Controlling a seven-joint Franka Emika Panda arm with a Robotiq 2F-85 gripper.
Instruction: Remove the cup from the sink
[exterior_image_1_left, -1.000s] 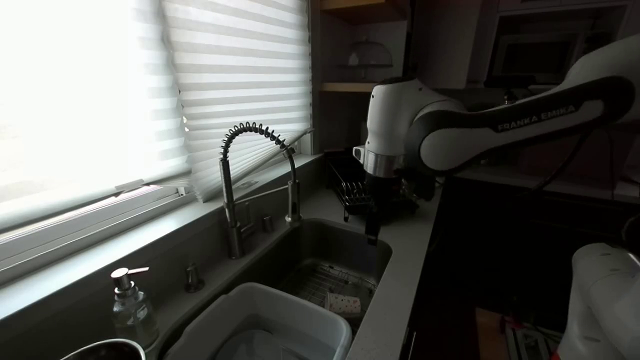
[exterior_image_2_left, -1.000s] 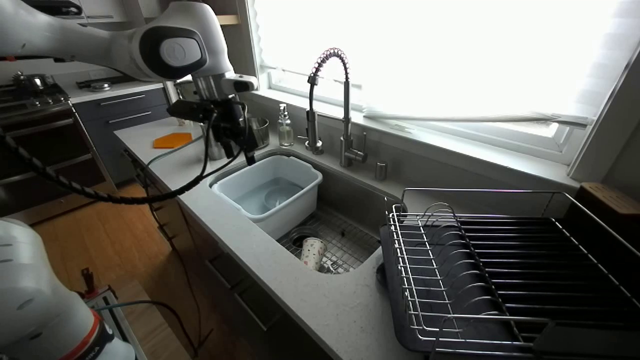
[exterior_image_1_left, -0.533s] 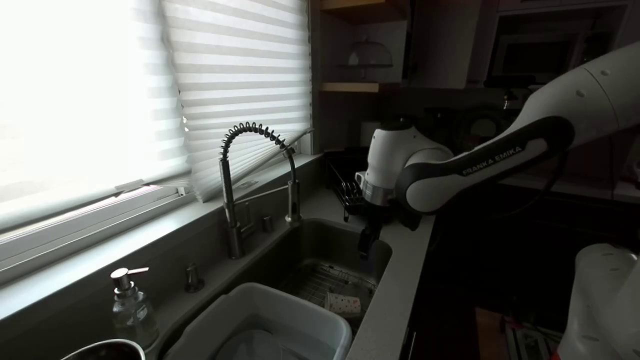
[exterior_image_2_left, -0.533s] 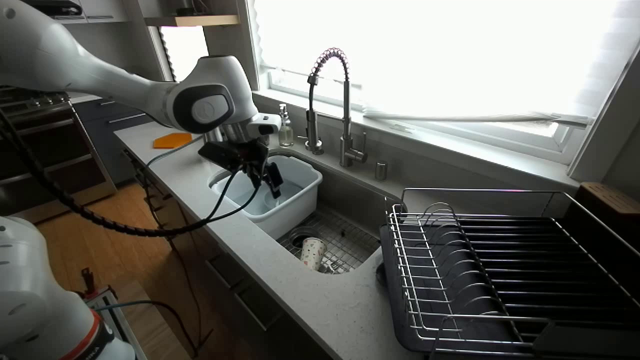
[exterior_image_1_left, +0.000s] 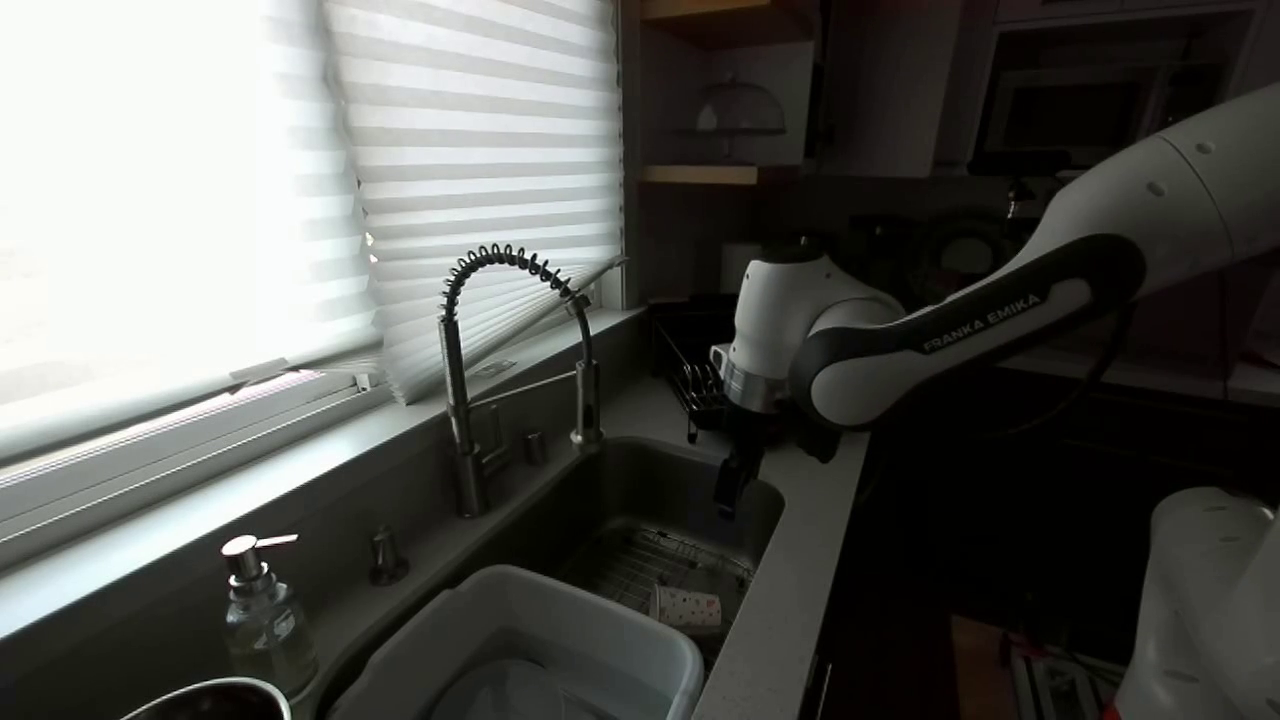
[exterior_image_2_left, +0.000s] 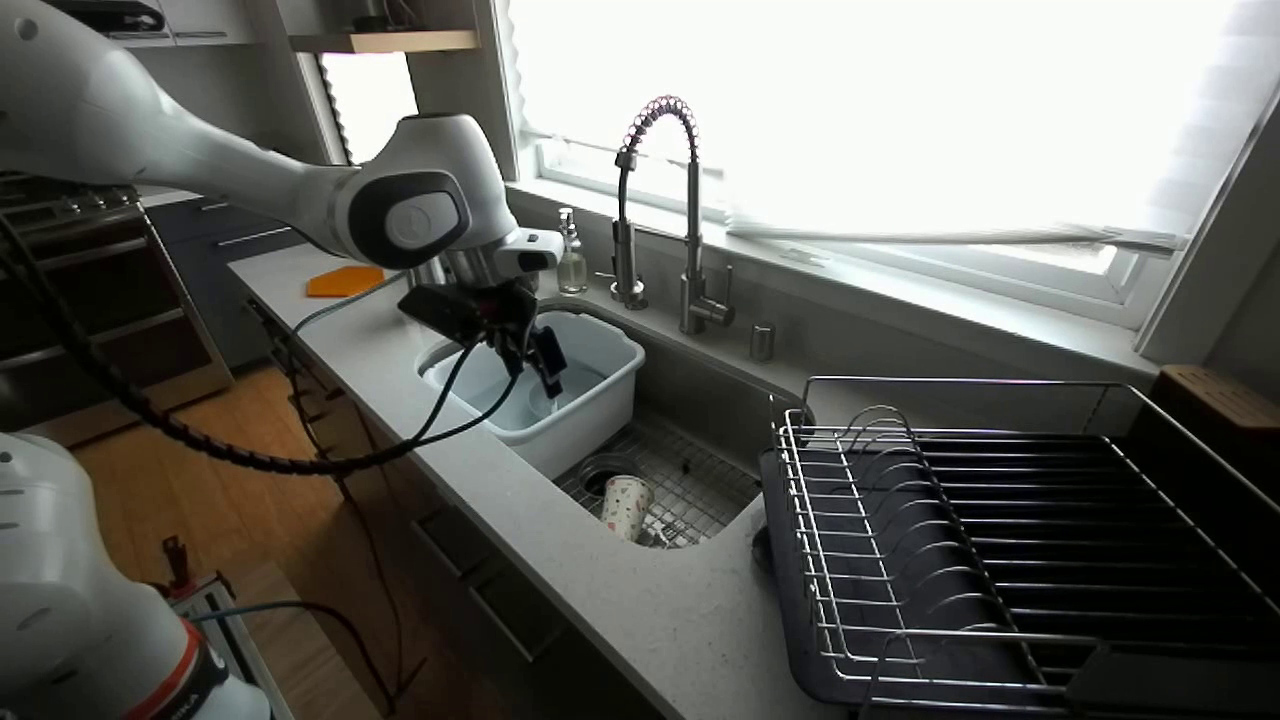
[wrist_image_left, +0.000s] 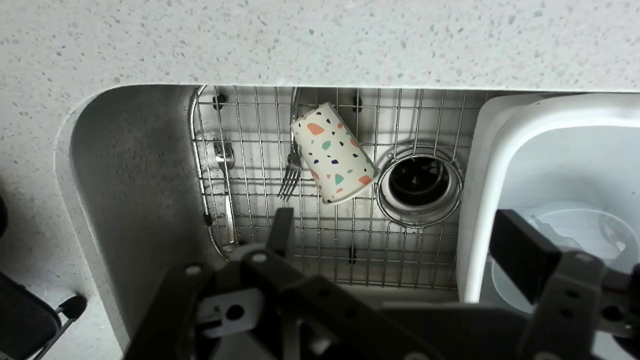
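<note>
The cup (wrist_image_left: 334, 155), pale with coloured flecks, lies on its side on the wire grid of the sink (wrist_image_left: 142, 165), its wider end toward the drain. Both exterior views show this cup (exterior_image_1_left: 686, 607) (exterior_image_2_left: 626, 507) at the basin's near side. My gripper (wrist_image_left: 395, 220) stands wide open with nothing between its fingers. In the wrist view the cup is beyond the fingertips, apart from them. One black finger (wrist_image_left: 282, 230) hangs over the grid, the other over the tub. In an exterior view the gripper (exterior_image_2_left: 548, 375) is higher than the cup.
A white tub (exterior_image_2_left: 590, 425) holding water fills one end of the basin. Forks (wrist_image_left: 291, 175) lie on the grid near the cup. A tall spring faucet (exterior_image_2_left: 693, 215) rises behind the sink, near a soap bottle (exterior_image_2_left: 571, 265). A wire dish rack (exterior_image_2_left: 925, 500) stands beside the basin.
The arm has lowered and brought the gripper over the sink, mostly in the first half second; since then it is nearly still. The cup has not moved, and the jaws have stayed open.
</note>
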